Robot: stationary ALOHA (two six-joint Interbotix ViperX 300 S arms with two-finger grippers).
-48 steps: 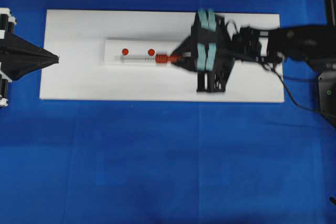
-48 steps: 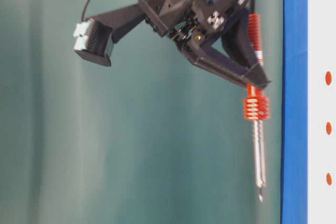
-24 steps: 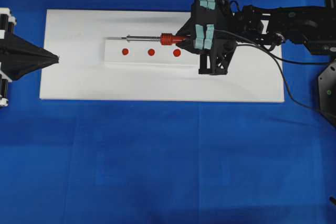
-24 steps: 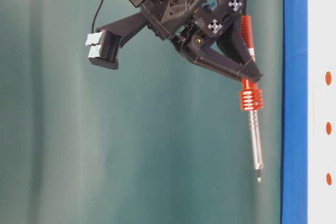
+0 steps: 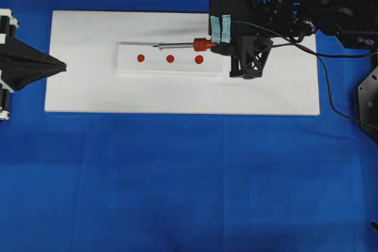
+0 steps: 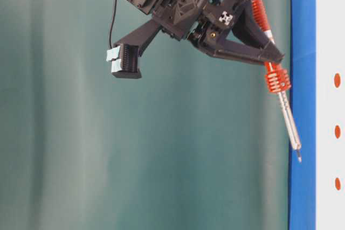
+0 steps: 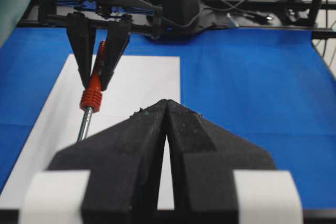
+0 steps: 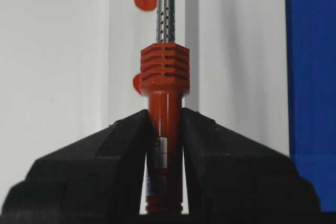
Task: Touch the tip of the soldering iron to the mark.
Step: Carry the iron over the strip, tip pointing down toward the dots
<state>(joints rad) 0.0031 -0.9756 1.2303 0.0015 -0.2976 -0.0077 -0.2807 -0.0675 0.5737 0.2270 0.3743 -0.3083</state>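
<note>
A: Gripping the soldering iron (image 5: 198, 44) by its orange-red handle, the right gripper (image 5: 220, 45) has its jaws clamped on either side of it; the right wrist view shows both black fingers (image 8: 94, 171) pressed against the handle just behind the ribbed collar.

B: And where does the iron point?

A: In the overhead view its silver shaft runs leftward from the collar, along the far edge of the white block (image 5: 171, 66). The tip sits above that edge, roughly between the left dot and the mark (image 5: 170, 59) as seen from above, but on the far side of the row, not over any dot.

B: Is the tip touching anything?

A: From the table-level view the iron (image 6: 280, 100) tilts with its tip toward the surface, and the tip is in the air, with the blue table cover behind it. It makes no contact.

B: The left gripper?

A: The left gripper (image 5: 62, 64) rests at the left end of the white board (image 5: 177, 95), well apart from the block. In its own wrist view the two black fingers (image 7: 131, 150) meet at the tips, closed on nothing.

B: The cord?

A: A black cord (image 5: 322, 81) trails from the right arm down toward the right edge.
</note>
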